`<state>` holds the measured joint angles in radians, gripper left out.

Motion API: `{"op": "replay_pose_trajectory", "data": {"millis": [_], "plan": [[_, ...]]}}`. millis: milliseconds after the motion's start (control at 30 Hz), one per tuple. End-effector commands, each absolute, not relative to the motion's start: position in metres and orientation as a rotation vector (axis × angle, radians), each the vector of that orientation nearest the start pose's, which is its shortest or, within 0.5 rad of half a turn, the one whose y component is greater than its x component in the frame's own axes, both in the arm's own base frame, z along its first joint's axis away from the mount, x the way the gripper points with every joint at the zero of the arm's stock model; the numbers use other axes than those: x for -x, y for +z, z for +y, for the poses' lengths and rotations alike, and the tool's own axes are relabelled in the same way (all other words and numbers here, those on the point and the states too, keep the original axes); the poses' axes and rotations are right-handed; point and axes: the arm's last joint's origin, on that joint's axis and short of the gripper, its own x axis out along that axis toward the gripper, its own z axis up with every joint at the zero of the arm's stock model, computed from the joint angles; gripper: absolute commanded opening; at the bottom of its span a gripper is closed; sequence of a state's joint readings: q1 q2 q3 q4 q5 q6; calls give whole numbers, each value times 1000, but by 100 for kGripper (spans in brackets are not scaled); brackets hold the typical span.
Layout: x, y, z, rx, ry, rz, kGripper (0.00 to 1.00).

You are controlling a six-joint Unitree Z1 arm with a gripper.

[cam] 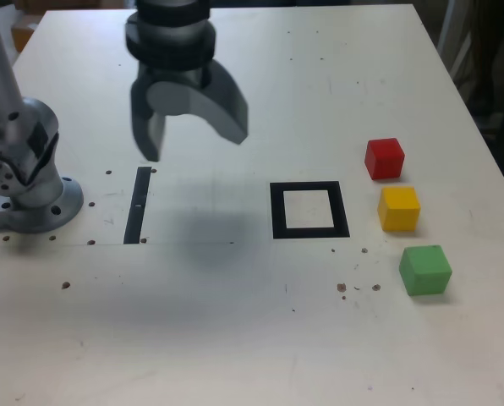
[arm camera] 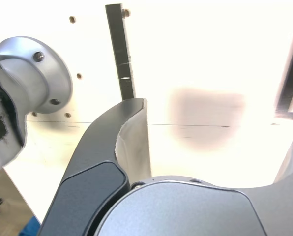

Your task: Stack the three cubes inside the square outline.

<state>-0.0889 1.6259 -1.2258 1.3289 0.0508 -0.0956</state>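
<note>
- Parallel-style gripper of the Unitree Z1: jaws spread wide, nothing between them, raised over the tabletop near the black strip.
- Square outline: bare, no cube on it, in the exterior view between the gripper and the cubes; only part of its frame shows in the wrist view.
- Three cubes stand apart in a loose row beyond it, toward the exterior view's right: red cube farthest back, yellow cube in the middle, green cube nearest the camera.
- Step in hand, as I judge it: the start, no stacking done. Next the arm should travel toward the exterior view's right, line its open jaws up over one cube and descend; the close neighbours could get nudged.
- Surface: white, glossy, with scattered screw holes and a thin seam; the arm's round metal base is mounted on it.
- Room: dark clutter past the table's edge.
</note>
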Motion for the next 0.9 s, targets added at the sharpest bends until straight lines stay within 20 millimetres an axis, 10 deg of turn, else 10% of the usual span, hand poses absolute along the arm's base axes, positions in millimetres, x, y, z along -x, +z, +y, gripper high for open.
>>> {"op": "replay_pose_trajectory", "data": {"millis": [0, 400, 867], "plan": [[-240, 306, -17, -49, 63, 1733, 99], [-322, 306, -17, -92, 42, 1769, 99], [-377, 314, 27, -87, 44, 1692, 99]]}}
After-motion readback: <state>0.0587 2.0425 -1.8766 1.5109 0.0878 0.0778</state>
